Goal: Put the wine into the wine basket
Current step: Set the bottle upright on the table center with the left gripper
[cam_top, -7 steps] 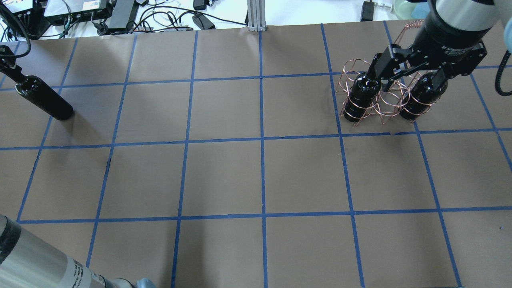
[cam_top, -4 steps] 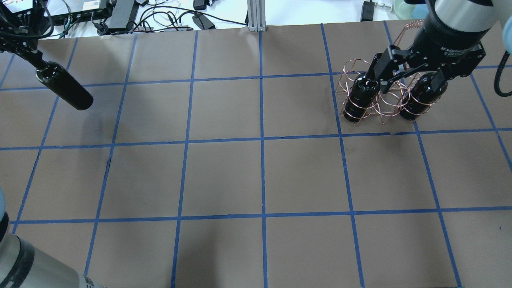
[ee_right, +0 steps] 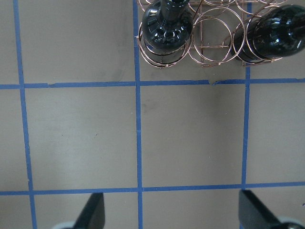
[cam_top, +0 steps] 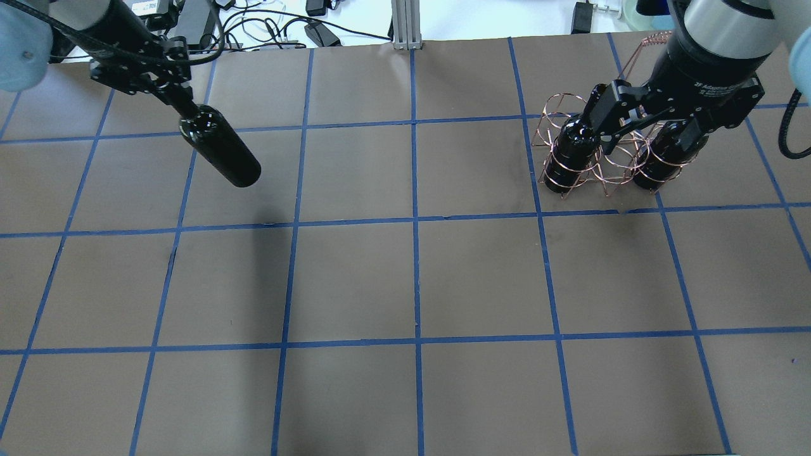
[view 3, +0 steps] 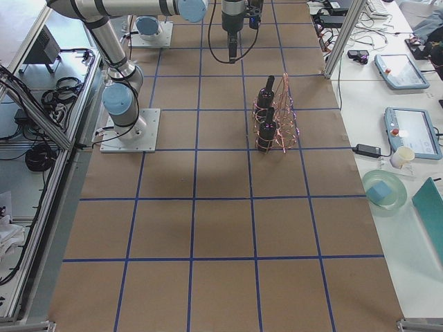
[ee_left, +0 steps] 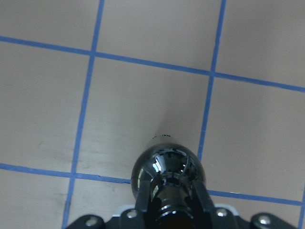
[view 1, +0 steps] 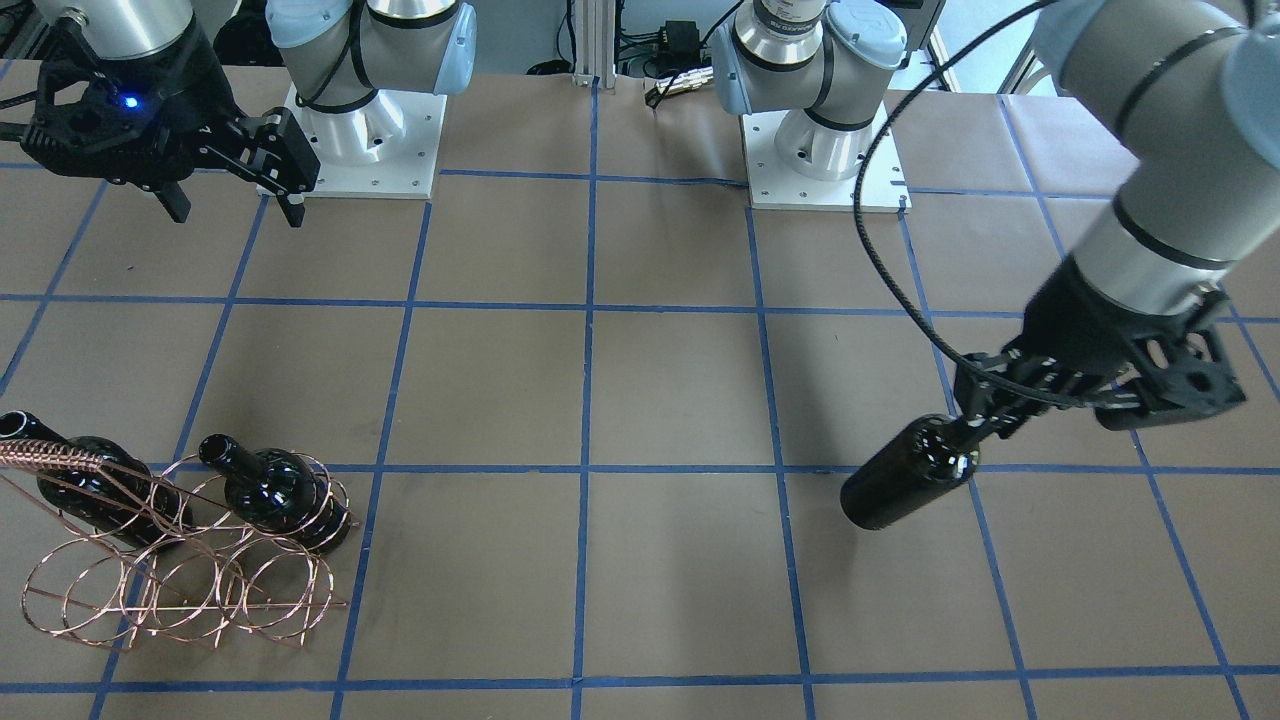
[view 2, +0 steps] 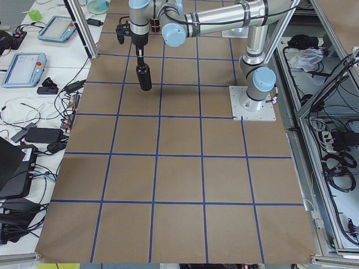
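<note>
My left gripper [cam_top: 179,104] is shut on the neck of a glossy black wine bottle [cam_top: 220,150] and holds it tilted above the table's left half. The bottle also shows in the front view [view 1: 903,487] and in the left wrist view [ee_left: 167,166]. The copper wire wine basket [cam_top: 609,166] stands at the far right, but at the lower left in the front view [view 1: 180,590]. Two look-alike bottles [cam_top: 569,152] [cam_top: 664,155] stand in its outer hoops. My right gripper [cam_top: 641,123] hangs open and empty beside the basket; the right wrist view shows its fingertips [ee_right: 93,212] wide apart.
Cables and power bricks [cam_top: 190,25] lie beyond the table's far edge. The two arm bases [view 1: 365,130] [view 1: 820,140] stand on the robot's side. A bowl [view 3: 384,190] and tablets lie on a side table past the basket.
My left gripper has carried the bottle rightward from the far left edge. My right gripper stays open beside the basket, shifted only slightly.
</note>
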Available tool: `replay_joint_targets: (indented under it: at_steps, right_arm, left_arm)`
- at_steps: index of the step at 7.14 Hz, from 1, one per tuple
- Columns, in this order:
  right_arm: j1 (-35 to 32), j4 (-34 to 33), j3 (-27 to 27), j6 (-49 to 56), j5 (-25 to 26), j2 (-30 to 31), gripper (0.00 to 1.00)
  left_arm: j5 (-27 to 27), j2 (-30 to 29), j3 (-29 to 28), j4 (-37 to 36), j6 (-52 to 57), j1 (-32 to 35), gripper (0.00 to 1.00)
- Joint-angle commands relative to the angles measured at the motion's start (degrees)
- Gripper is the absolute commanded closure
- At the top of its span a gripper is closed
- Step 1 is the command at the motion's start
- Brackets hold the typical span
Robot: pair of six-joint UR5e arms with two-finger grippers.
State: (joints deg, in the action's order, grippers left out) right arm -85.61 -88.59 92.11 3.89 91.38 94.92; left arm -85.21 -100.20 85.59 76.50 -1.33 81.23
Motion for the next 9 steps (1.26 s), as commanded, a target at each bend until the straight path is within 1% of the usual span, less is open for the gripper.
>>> replay_joint_targets:
  at_steps: [1,3,4,5,6,7,9]
  right_arm:
    - [0.0,0.0,0.3,0.0,0.0,0.0,0.00]
    - [0.0,0.0,0.3,0.0,0.0,0.0,0.00]
    - [0.0,-0.1,0.2,-0.1,0.0,0.0,0.00]
    - [0.0,-0.1,0.3,-0.1,-0.1,0.0,0.00]
    - [0.0,-0.2,0.2,-0.2,-0.1,0.1,0.00]
    - [0.0,-0.3,0.3,-0.2,-0.1,0.1,0.00]
    - [-0.2,-1.1,0.2,-0.6,-0.1,-0.5,0.00]
  left_arm:
    - [-0.3,4.9,7.5,0.1,-3.7,7.7,1.00]
    - [-0.6,9.1,14.2,0.1,-5.9,10.7,1.00]
    - [-0.9,10.5,16.2,-0.5,-6.6,11.4,1.00]
    - [-3.7,11.1,17.3,-0.6,-6.8,11.8,1.00]
    - [-4.4,11.2,17.9,-0.7,-6.8,11.8,1.00]
    - [-4.4,10.3,18.0,-2.6,-6.9,11.8,1.00]
    - [-4.4,9.7,18.4,-2.8,-6.9,11.9,1.00]
